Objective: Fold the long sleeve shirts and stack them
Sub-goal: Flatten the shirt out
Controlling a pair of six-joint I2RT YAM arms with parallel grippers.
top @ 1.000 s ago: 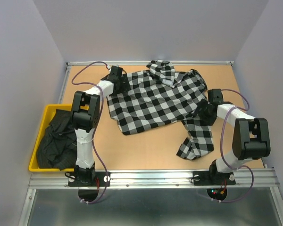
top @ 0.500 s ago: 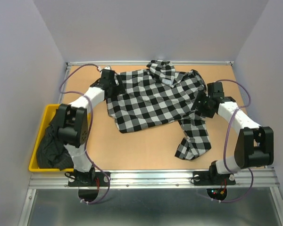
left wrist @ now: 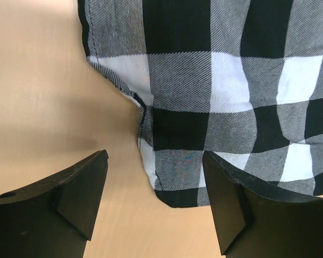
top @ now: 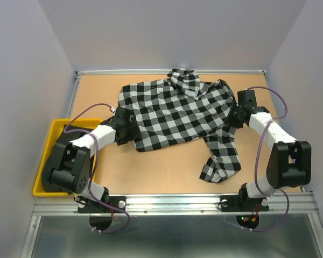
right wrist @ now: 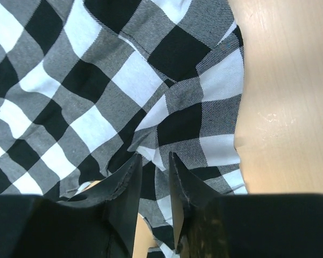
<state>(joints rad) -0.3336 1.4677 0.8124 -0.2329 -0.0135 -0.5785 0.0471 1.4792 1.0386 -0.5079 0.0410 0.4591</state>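
Left fingers (left wrist: 75,199): wide, straddling the black-and-white check cloth shirt's (left wrist: 231,80) corner.
Right fingers (right wrist: 188,204): narrow; grip unclear.
Risk: I'm risking a shallow pinch slipping.

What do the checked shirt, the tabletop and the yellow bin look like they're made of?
The checked shirt: woven cloth, probably cotton flannel, matte; fine diagonal twill lines show up close. The tabletop: likely wood fibreboard, smooth tan with a faint sheen. The yellow bin: seemingly moulded plastic, going by its even bright colour.
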